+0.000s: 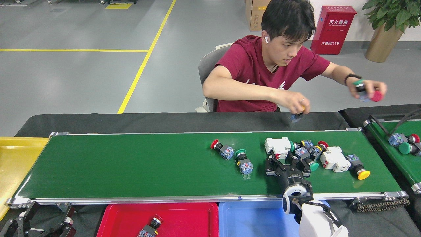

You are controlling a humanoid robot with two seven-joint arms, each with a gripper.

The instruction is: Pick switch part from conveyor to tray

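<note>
Right tool (288,162) closed over the conveyor (131,164), fingers straddling the white switch part (304,157) in the crowded cluster; rigid, light, smooth plastic by my guess, best pinched across the blocky contact body.

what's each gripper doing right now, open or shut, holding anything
Left gripper: open, empty, low beside the red tray.
Right gripper: shut over the conveyor, fingers closed on the white switch part, holding it.
</note>
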